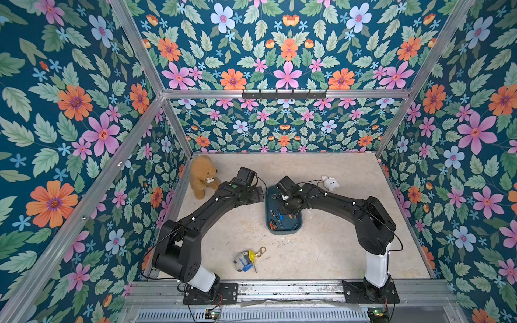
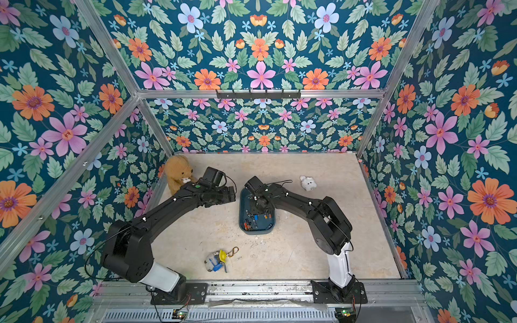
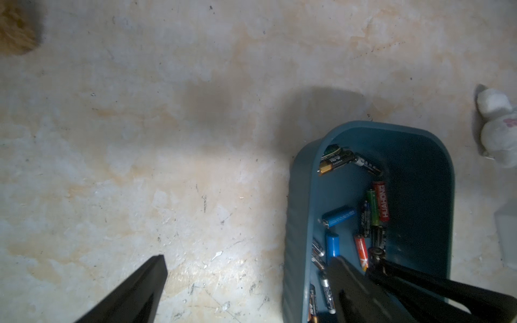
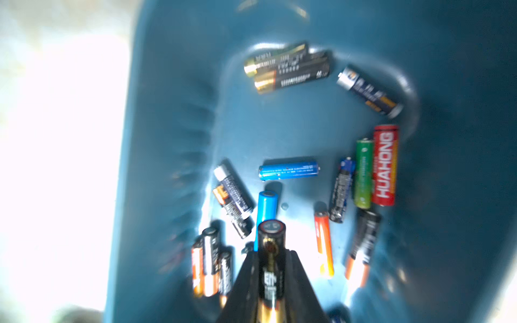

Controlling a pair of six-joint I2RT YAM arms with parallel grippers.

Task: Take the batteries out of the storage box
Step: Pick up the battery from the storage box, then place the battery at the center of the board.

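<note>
The storage box point(image 1: 282, 231) is a dark teal tray in mid-table, seen in both top views point(image 2: 242, 208). Several batteries point(image 1: 277, 223) lie loose in it: black and gold, blue point(image 3: 338, 216), green, red point(image 4: 384, 165) and orange. My right gripper point(image 4: 271, 253) reaches down into the box point(image 4: 167, 139) and is shut on a black and gold battery point(image 4: 270, 237), which sticks out past the fingertips above the others. My left gripper point(image 3: 249, 258) hangs open at the box's left wall point(image 3: 296, 223), one finger over the table and one over the box, with nothing between them.
A brown teddy bear point(image 1: 202, 176) sits at the back left beside the left arm. A small white plush point(image 1: 330, 183) lies behind the right arm. A keychain toy point(image 1: 246, 260) lies near the front edge. Floral walls close in the beige table point(image 1: 321, 246).
</note>
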